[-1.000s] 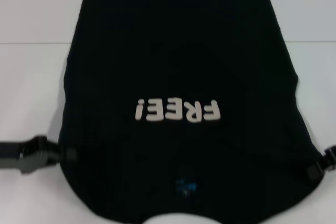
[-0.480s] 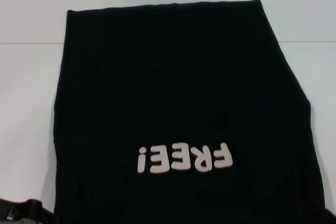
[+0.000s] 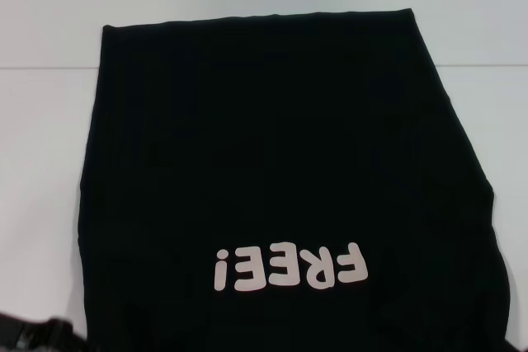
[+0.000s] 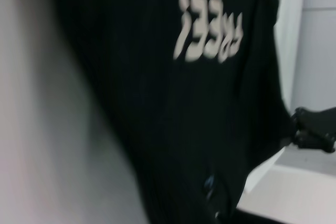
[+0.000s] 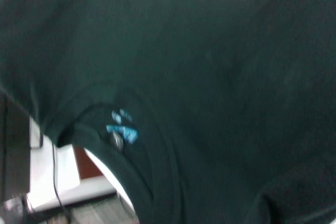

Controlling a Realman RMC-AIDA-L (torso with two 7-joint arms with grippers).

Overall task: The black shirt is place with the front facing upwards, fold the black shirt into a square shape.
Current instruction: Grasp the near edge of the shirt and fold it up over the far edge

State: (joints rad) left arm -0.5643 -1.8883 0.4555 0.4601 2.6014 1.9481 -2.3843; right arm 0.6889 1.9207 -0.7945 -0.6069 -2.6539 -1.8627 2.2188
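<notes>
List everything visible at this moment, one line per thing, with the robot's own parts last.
black shirt: one, black, spread front up over the middle of the table, reaching the head view's near edge.
FREE! lettering: one print, off-white, on the shirt's near half, upside down in the head view.
neck label: one, blue, inside the collar, seen in the right wrist view.
table: one, white, under the shirt.
left tool: one, black, at the shirt's near left corner.
right tool: one, black, at the shirt's far edge in the left wrist view.
</notes>
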